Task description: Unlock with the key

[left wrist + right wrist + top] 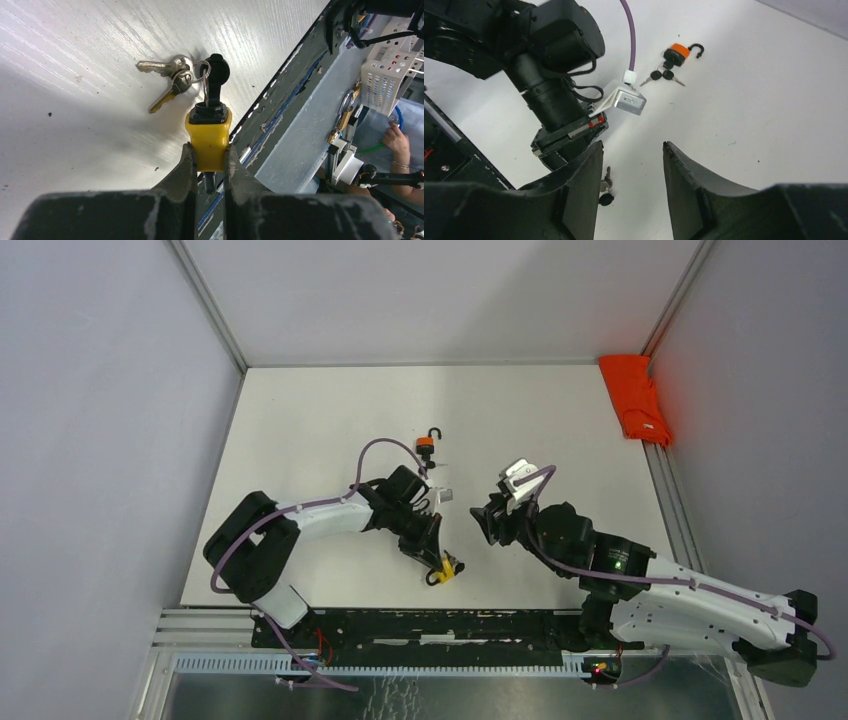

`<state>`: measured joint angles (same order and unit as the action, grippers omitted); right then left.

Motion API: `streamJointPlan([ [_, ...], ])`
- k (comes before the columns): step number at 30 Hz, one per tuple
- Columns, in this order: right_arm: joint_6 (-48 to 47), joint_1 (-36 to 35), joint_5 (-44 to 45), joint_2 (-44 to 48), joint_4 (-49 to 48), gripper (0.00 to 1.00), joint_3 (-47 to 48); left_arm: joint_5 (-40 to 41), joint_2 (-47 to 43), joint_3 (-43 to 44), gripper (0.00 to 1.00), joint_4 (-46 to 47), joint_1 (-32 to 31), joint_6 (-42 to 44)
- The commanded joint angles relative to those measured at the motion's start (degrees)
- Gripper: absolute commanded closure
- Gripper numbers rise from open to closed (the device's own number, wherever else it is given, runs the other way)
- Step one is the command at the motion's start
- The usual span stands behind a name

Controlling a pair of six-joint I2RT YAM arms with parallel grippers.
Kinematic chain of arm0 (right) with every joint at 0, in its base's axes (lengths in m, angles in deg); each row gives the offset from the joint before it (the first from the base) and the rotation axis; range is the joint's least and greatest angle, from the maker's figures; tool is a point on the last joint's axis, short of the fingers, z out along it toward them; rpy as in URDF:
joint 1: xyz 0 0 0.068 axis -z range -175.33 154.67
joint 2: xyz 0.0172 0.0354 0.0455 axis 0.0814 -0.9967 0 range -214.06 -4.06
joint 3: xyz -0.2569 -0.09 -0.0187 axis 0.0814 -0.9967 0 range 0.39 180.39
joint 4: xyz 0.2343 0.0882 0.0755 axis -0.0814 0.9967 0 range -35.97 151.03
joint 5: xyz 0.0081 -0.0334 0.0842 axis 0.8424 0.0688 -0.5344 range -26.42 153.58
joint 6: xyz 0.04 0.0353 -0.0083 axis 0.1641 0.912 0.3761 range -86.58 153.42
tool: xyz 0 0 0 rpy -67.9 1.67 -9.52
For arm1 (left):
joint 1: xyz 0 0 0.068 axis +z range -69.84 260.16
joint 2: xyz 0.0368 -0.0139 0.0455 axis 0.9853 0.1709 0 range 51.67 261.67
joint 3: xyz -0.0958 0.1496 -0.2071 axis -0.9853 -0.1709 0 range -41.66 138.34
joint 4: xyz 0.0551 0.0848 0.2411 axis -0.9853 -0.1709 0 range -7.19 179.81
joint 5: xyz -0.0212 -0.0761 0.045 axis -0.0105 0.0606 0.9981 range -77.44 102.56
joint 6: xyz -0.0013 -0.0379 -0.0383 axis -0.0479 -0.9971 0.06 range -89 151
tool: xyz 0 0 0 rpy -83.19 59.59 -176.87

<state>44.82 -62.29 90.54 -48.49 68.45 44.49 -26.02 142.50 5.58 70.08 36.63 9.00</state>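
At eight o'clock from my spread right gripper (631, 150), left gripper (209, 152) pinches yellow padlock (208, 135); key (215, 80) sits inserted; unturned, I judge; next: right grips key, twists.

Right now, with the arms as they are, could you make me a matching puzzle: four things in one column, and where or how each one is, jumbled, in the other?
Things
1. yellow lock
2. orange lock
3. right claw
4. red cloth

Place or state
A. open, holding nothing
B. at the far right corner
C. gripped by the left claw
D. lying on the table, shackle open

Pairs: 1-C, 2-D, 3-A, 4-B
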Motion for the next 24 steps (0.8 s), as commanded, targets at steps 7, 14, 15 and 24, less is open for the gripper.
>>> streamJointPlan([
  [7,8.5,0.1,-6.3,-3.0,-0.1,0.95,-10.9,3.9,2.6,2.3,0.98,2.7,-0.3,0.4],
  [14,16.1,-0.2,-16.8,-4.8,-10.0,1.0,-22.7,10.1,4.1,-0.7,0.98,9.3,-0.2,-4.2],
  [15,16.3,-0.1,-16.3,-5.2,-10.2,1.0,-23.3,10.5,4.2,-1.5,0.98,11.1,-0.2,-5.0],
  [24,19.6,-0.1,-15.8,-15.8,-13.9,1.0,-24.0,11.4,8.0,-8.0,0.98,24.9,-0.2,-10.6],
])
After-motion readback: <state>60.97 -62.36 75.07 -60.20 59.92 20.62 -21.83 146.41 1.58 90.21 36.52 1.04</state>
